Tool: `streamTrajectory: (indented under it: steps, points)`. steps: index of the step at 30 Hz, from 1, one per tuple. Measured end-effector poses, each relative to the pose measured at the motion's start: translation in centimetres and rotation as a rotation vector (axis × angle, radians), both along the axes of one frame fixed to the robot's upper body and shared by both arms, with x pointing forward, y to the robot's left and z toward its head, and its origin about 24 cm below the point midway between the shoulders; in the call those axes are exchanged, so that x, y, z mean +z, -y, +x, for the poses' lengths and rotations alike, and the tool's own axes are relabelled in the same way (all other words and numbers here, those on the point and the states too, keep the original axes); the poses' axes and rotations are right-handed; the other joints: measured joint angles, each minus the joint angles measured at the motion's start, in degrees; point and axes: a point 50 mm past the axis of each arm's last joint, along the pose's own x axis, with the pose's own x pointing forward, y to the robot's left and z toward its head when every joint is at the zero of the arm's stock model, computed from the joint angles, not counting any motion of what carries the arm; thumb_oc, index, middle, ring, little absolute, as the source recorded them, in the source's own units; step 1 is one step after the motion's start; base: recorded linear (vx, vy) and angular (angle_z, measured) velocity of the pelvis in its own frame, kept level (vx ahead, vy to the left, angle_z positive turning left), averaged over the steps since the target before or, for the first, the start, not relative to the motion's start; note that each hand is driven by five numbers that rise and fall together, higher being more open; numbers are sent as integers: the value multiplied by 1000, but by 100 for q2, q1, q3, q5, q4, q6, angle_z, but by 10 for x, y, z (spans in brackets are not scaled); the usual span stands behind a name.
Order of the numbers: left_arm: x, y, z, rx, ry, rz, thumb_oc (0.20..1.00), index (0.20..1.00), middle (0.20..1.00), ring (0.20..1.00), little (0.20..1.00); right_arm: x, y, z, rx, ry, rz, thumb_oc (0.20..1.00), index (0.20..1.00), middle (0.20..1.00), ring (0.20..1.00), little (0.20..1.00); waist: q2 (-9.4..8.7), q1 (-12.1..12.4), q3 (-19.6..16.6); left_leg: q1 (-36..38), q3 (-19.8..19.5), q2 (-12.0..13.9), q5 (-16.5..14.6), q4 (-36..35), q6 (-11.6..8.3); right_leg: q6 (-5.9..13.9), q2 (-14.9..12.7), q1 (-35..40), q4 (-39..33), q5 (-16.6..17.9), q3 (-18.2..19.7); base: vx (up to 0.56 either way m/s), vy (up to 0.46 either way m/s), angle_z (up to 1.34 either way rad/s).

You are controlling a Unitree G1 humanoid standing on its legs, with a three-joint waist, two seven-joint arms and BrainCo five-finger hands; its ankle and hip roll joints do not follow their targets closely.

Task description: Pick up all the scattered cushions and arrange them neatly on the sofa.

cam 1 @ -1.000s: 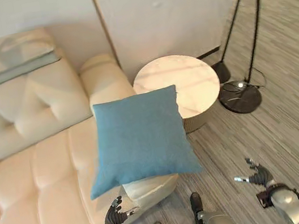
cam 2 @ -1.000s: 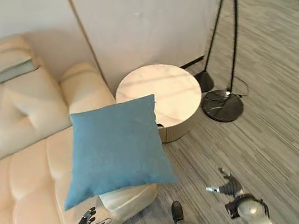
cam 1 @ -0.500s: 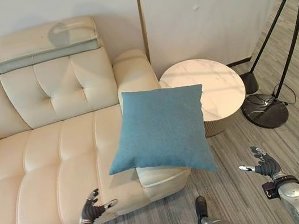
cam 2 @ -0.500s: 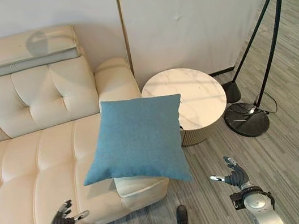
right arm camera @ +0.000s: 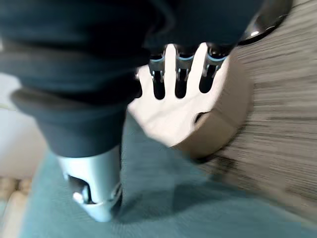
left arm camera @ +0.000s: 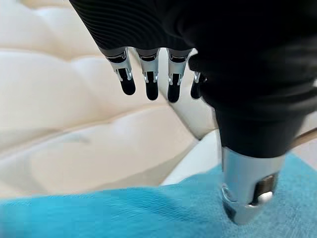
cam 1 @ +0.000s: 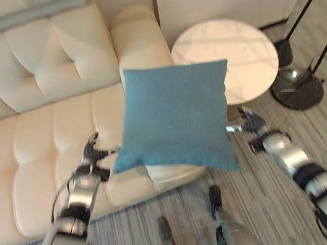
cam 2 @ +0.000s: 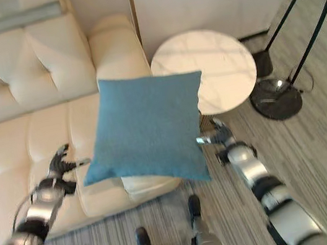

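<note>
A square blue cushion point(cam 1: 178, 117) lies tilted over the front right end of the cream sofa point(cam 1: 36, 150), its lower corner hanging past the seat edge. My left hand point(cam 1: 93, 153) is open at the cushion's left corner, fingers straight. My right hand point(cam 1: 248, 124) is open beside the cushion's right edge. In the left wrist view the fingers point(left arm camera: 148, 82) reach out over the sofa seat and the thumb point(left arm camera: 242, 193) sits over the blue cloth point(left arm camera: 99, 218). In the right wrist view the thumb point(right arm camera: 96, 191) hangs just above the cushion point(right arm camera: 198, 208).
A round white marble side table point(cam 1: 227, 55) stands right of the sofa arm, close behind my right hand. A floor lamp's dark round base point(cam 1: 296, 87) and thin black poles stand further right on the grey striped floor. A wall runs behind.
Both arms have reached forward to either side of the cushion. The camera has tipped down and closer. The cushion lies as before.
</note>
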Motion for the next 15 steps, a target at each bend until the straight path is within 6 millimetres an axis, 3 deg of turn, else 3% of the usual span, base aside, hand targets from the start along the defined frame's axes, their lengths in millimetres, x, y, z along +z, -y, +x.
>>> streamTrajectory:
  steps: [4, 6, 8, 9, 10, 11, 15]
  points:
    - [13, 10, 15, 33, 14, -24, 1000, 1000, 1000, 1000, 1000, 20, -45, 15, 55, 29, 32, 1000, 1000, 1000, 1000, 1000, -21, -49, 230, -220, 59, 98, 43, -19, -59, -117, 90, -264, 3, 97, 47, -17, -12, -8]
    - [8, 17, 16, 57, 7, -64, 1000, 1000, 1000, 1000, 1000, 18, -52, 14, 65, 30, 14, 1000, 1000, 1000, 1000, 1000, -15, -55, 285, -273, 30, 130, 43, -19, -60, -119, 117, -315, 3, 94, 44, -9, -10, -2]
    - [12, 36, 23, 29, 31, -106, 1000, 1000, 1000, 1000, 1000, 25, -57, 15, 66, 57, 31, 1000, 1000, 1000, 1000, 1000, -5, -60, 384, -374, -27, 132, 54, -20, -77, -119, 113, -381, 3, 93, 7, -7, -19, 13]
    - [18, 52, 29, 10, 70, -159, 1000, 1000, 1000, 1000, 1000, 27, -57, 15, 55, 72, 36, 457, 457, 457, 457, 457, 18, -61, 484, -417, -96, 128, 78, -21, -101, -119, 96, -389, 3, 92, -63, 3, -2, 20]
    - [18, 61, 30, -7, 81, -181, 906, 906, 906, 906, 906, 26, -58, 14, 50, 71, 60, 200, 200, 200, 200, 200, 6, -56, 508, -415, -108, 129, 89, -41, -111, -119, 98, -388, 3, 92, -73, 10, -8, 15]
    - [20, 59, 30, -9, 91, -188, 200, 200, 200, 200, 200, 26, -57, 13, 49, 75, 65, 200, 200, 200, 200, 200, 6, -55, 508, -408, -108, 129, 92, -48, -113, -119, 96, -383, 3, 92, -73, 11, -3, 3]
    - [33, 73, 27, -67, 188, -252, 200, 200, 200, 200, 200, 35, -59, 5, 72, 145, 166, 200, 200, 200, 200, 200, 2, -56, 510, -341, -125, 108, 166, -150, -102, -120, 98, -353, 3, 93, -78, 2, 1, 2]
